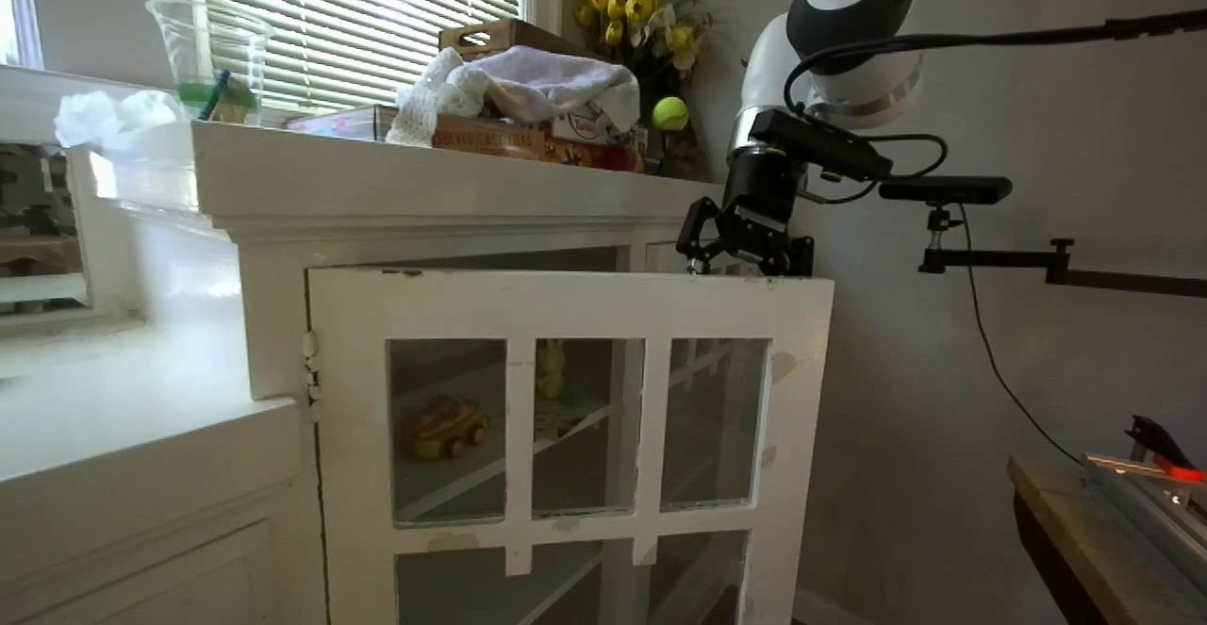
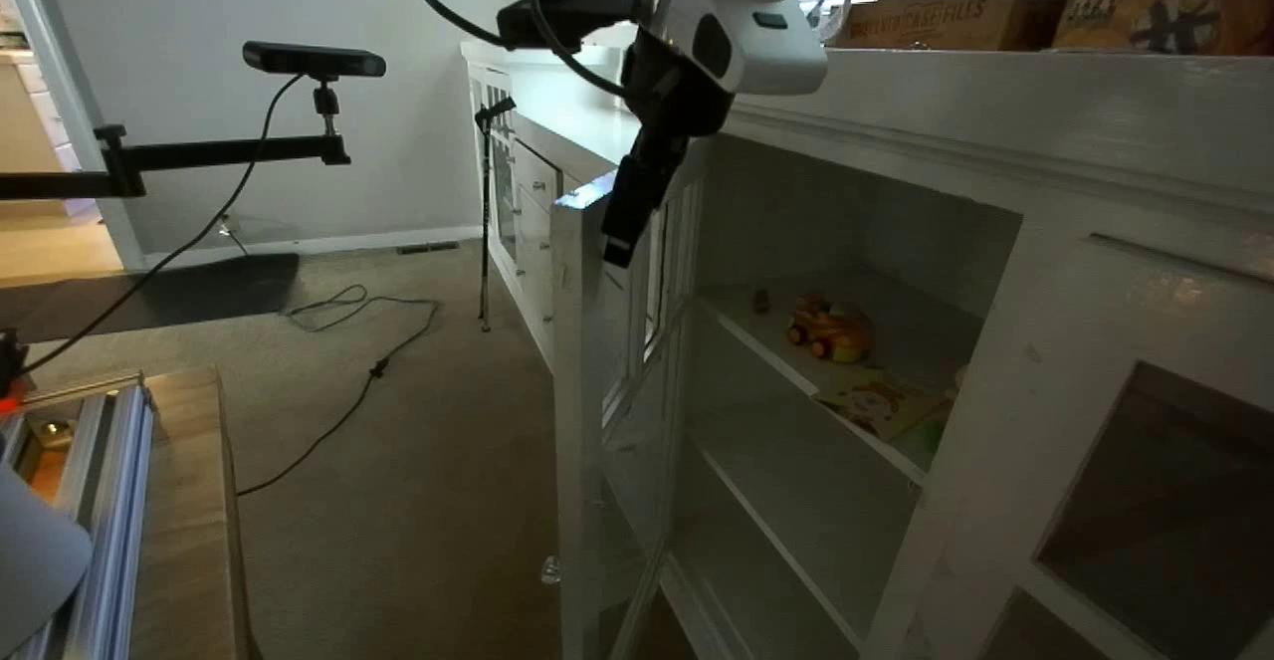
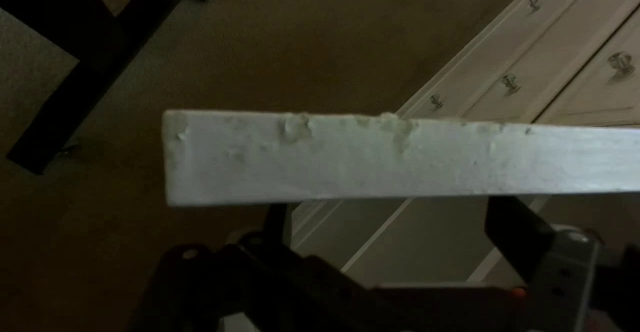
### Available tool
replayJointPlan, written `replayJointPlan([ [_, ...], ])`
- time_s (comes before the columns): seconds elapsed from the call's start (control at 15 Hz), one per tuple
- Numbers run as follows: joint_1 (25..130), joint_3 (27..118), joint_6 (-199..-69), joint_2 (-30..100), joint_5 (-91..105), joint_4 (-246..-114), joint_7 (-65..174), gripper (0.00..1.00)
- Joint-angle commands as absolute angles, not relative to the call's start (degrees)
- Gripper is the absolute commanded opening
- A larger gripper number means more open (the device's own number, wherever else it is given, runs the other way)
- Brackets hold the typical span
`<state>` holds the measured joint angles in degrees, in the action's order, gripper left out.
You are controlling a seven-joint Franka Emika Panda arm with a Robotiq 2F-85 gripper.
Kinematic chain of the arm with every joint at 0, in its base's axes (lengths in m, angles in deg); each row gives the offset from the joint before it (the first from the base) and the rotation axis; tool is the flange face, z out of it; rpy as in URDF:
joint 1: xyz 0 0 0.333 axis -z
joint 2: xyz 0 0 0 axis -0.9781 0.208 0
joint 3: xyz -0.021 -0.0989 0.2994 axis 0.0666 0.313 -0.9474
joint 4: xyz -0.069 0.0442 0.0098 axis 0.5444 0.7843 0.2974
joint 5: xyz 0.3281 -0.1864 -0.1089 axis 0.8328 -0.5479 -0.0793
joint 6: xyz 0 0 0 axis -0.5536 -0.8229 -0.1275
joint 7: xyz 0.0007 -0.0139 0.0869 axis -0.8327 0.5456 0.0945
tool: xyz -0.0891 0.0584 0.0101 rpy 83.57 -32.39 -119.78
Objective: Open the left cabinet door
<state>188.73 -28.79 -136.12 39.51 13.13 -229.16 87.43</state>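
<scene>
The left cabinet door (image 1: 585, 304), white with glass panes and chipped paint, stands swung open from the cabinet in both exterior views (image 2: 575, 361). Its top edge (image 3: 350, 164) crosses the wrist view. A clear knob (image 2: 550, 568) sits on its outer face. My black gripper (image 1: 745, 262) points down at the door's top near its free end. It is on the inner side, between door and cabinet, in an exterior view (image 2: 619, 247). In the wrist view the fingers (image 3: 390, 217) are spread apart with nothing between them; their tips are hidden behind the door edge. I cannot tell whether they touch it.
Cabinet shelves (image 2: 776, 351) hold a toy car (image 2: 836, 330) and a booklet (image 2: 876, 401). The twin door (image 2: 1060, 341) is beside the opening. Boxes and cloth (image 1: 556, 83) lie on the cabinet top. A camera on an arm (image 1: 946, 190) and a wooden table (image 1: 1084, 531) stand nearby.
</scene>
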Motion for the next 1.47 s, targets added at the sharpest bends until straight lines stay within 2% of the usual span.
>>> replayJointPlan([
  [0.0,192.66,-33.70,-138.69,38.37,13.38,-232.31,92.61,1.00],
  [0.8,204.97,-52.94,-139.38,42.13,11.84,-241.10,109.56,1.00],
  [1.27,202.85,-55.76,-148.11,47.01,10.71,-248.51,120.60,1.00],
  [1.4,198.61,-54.22,-150.18,45.02,13.33,-245.96,121.41,1.00],
])
